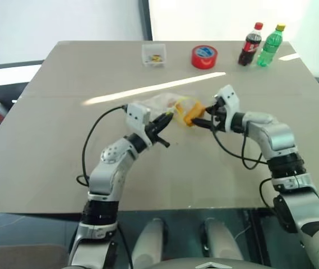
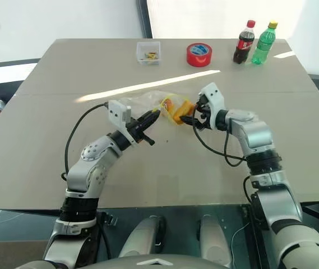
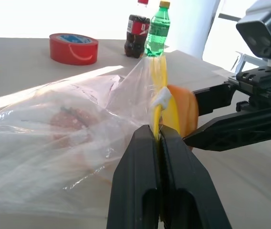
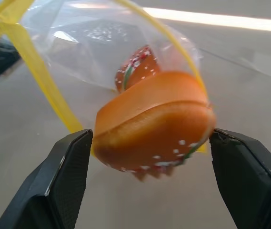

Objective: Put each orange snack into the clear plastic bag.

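The clear plastic bag (image 1: 158,103) hangs crumpled above the table's middle. My left gripper (image 1: 169,115) is shut on its yellow strip (image 3: 157,102) and holds the mouth up. One orange snack (image 4: 152,126) sits right at the bag's mouth, between the spread fingers of my right gripper (image 1: 202,116), which stands open; both fingertips are very close to it. A second orange snack (image 4: 136,70) with red markings lies inside the bag, seen through the plastic.
At the table's far edge stand a small clear box (image 1: 153,55), a red tape roll (image 1: 204,56), a cola bottle (image 1: 250,45) and a green bottle (image 1: 270,46). Black cables loop from both wrists over the tan table (image 1: 64,151).
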You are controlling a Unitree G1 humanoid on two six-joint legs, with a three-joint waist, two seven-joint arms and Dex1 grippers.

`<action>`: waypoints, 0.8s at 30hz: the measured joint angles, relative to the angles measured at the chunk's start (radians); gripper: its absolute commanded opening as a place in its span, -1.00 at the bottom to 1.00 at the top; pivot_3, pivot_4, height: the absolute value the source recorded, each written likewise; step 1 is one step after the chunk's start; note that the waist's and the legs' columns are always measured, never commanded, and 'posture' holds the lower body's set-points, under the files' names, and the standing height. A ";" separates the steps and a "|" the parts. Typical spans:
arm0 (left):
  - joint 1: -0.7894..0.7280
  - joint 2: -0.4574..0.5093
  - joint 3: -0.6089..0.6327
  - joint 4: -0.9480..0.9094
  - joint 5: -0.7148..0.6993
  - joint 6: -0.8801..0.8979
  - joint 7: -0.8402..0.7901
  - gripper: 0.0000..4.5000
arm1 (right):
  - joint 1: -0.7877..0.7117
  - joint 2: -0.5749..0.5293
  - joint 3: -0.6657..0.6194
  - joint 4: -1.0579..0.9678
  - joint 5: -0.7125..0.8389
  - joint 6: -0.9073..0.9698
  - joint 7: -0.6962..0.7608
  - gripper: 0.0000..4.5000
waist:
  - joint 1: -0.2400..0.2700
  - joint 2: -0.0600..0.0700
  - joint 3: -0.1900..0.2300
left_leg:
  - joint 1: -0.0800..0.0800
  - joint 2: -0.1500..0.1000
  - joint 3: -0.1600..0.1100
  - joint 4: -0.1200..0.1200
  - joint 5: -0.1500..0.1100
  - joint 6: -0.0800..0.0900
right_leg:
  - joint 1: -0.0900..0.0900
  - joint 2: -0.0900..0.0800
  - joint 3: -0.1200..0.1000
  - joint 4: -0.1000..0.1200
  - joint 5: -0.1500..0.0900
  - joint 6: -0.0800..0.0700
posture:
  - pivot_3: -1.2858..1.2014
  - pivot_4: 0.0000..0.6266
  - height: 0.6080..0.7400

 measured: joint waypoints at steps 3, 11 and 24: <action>0.001 -0.007 0.001 -0.001 -0.007 0.008 0.012 -1.00 | 0.006 0.011 -0.006 0.000 -0.002 -0.008 -0.012 0.76 | 0.001 0.000 0.000 | 0.000 0.000 0.000 0.000 0.000 0.000 | 0.000 0.000 0.000 0.000 0.000 0.000 | 0.03 -0.52 1.00; 0.001 -0.011 0.001 -0.005 -0.021 0.024 0.036 -1.00 | 0.019 0.066 0.035 -0.018 -0.009 0.003 -0.032 0.76 | 0.004 0.000 0.000 | 0.000 0.000 0.000 0.000 0.000 0.000 | 0.000 0.000 0.000 0.000 0.000 0.000 | 0.03 -0.52 1.00; 0.083 0.001 -0.007 -0.009 -0.022 0.031 0.037 -1.00 | 0.037 -0.076 0.075 -0.019 -0.120 -0.119 0.012 0.76 | 0.007 0.000 0.000 | 0.000 0.000 0.001 0.000 0.000 0.000 | 0.000 0.000 0.000 -0.001 0.000 0.000 | 0.03 -0.52 1.00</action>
